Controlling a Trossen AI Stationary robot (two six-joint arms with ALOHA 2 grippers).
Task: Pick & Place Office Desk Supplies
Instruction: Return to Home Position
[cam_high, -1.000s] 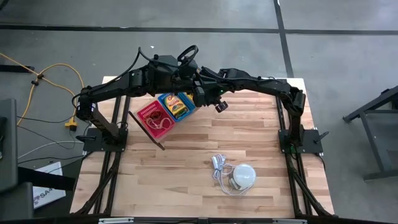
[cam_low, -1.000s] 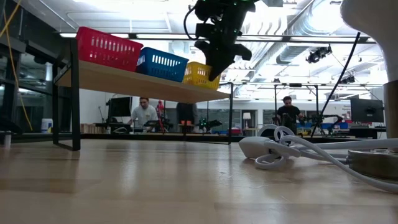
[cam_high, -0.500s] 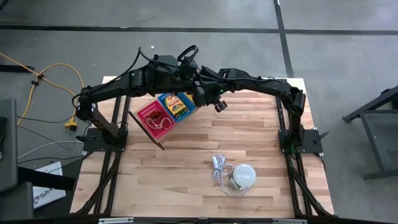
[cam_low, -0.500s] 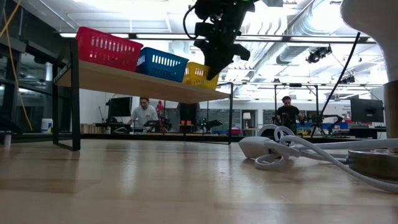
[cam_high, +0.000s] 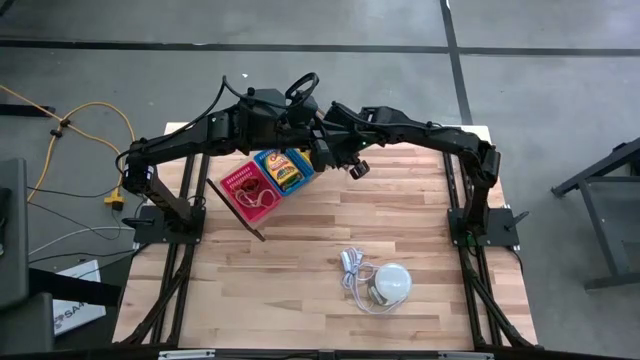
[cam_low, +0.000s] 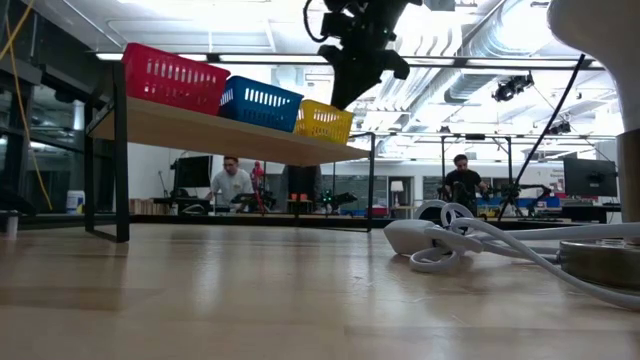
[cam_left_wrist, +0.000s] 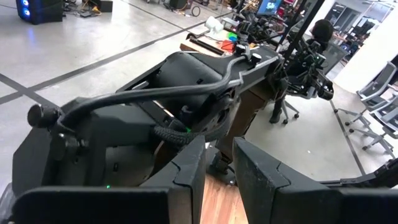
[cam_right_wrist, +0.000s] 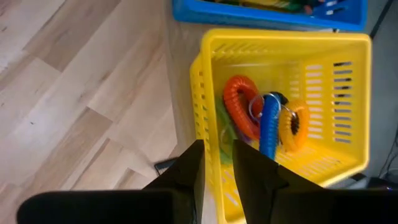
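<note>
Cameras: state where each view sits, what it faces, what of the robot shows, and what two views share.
High view: overhead, straight down on the table; both arms whole.
Low view: table-top height, level toward the shelf; one arm from above.
Left wrist view: behind the left gripper, facing the right arm close ahead.
Right wrist view: past the right gripper, down into the yellow bin.
Shared: yellow bin, in low and right wrist views.
</note>
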